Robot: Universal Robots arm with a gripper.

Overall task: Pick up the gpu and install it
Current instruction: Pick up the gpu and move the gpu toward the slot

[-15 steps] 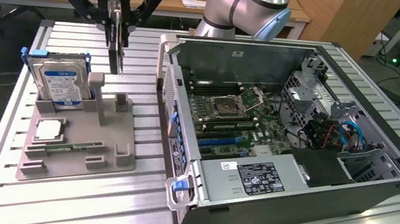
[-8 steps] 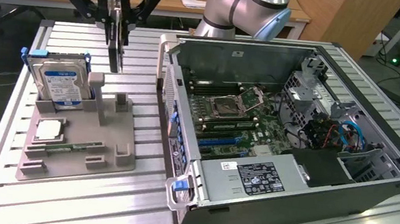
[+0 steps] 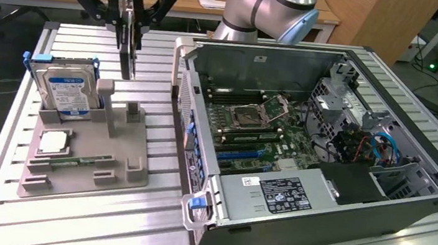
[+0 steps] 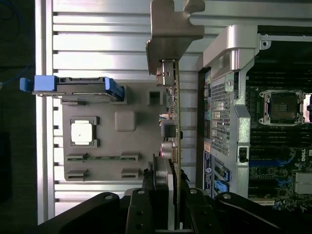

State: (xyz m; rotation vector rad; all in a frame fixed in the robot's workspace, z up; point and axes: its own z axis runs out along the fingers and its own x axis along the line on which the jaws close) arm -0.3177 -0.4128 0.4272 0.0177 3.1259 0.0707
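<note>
Gripping the gpu (image 3: 130, 55) by one end, my fingers (image 3: 125, 17) are closed partway, pinching its flat faces. The card hangs down from them, with its bracket (image 4: 170, 34) at the end farthest from the grip, above the grey holder tray (image 3: 115, 147). The open computer case (image 3: 319, 191) lies off to one side of the fingers, and I judge that sideways offset matters most.
</note>
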